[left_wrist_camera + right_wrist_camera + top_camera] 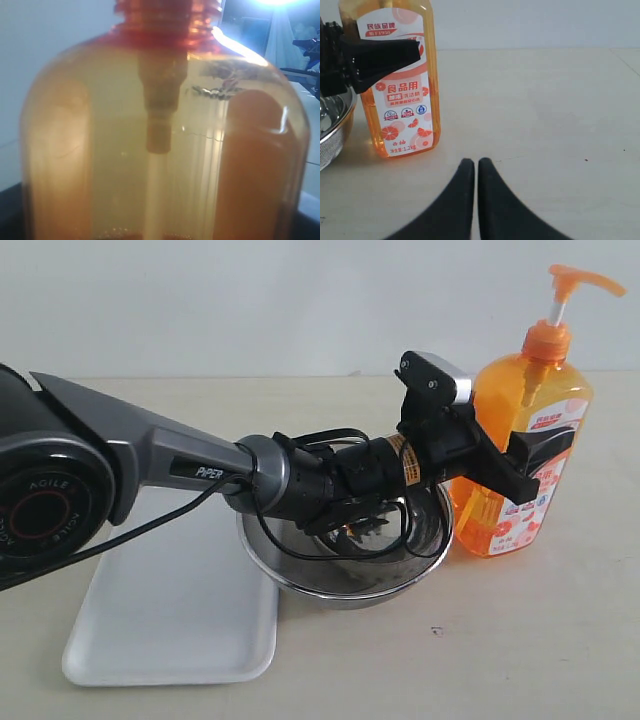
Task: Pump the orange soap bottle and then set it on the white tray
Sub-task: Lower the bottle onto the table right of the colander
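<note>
Closest in the exterior view, the white tray [150, 640] lies flat on the desk [480, 640] at the front left. Its surface is bare, as suits the place where the bottle is to end up. The left arm [150, 455] passes above it and on over the steel bowl [350, 595], which sits between the tray and the bottle.

Out of the exterior view, on the label side of the bottle, the right gripper [476, 162] hangs low over the desk. Its fingertips are pressed together and it holds nothing. A closed tip like that would make a blunt pusher, I judge, but it sits well below the pump.

Beyond the bowl, the left gripper [520, 452] spans the body of the orange soap bottle [545, 410], with one black finger [380, 57] laid across the label [402, 100]. The jaws stand wide because the bottle is wide, and the bottle fills the left wrist view [150, 150]. The clasp looks meant to steady the bottle against a downward press, and it would also serve for the carry.

The bottle stands upright on the desk at the back right, just beside the bowl and well apart from the tray. Highest and farthest, the pump head [580, 280] stands fully raised on its white stem [556, 310] with nothing touching it. The path to the tray crosses the bowl's rim.
</note>
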`<state>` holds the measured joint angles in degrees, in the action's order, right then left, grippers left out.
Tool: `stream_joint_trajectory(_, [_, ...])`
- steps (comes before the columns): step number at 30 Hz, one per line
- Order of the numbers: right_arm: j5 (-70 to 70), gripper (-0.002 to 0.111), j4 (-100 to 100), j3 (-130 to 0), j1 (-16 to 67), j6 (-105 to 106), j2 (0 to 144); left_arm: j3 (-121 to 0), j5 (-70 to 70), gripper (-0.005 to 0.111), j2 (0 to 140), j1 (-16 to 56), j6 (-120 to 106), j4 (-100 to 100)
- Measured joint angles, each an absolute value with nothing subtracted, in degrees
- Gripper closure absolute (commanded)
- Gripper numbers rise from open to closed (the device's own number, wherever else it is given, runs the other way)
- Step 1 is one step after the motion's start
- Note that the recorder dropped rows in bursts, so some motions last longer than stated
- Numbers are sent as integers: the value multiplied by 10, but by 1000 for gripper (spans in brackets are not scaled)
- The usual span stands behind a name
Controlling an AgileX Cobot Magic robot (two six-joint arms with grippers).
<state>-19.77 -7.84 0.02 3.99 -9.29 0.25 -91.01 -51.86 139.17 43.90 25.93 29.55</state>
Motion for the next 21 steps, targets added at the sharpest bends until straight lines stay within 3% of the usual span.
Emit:
stream_joint_trajectory(3, [-198,108,-78,0,40,-93,3,-910,-519,96,1392,439,259,295])
stream_joint_trajectory(11, [-198,108,-78,0,40,-93,3,-910,-519,60,1392,439,267,296])
stream_joint_trajectory(21, [-198,108,-78,0,40,-93,3,-910,-519,42,1392,439,276,296])
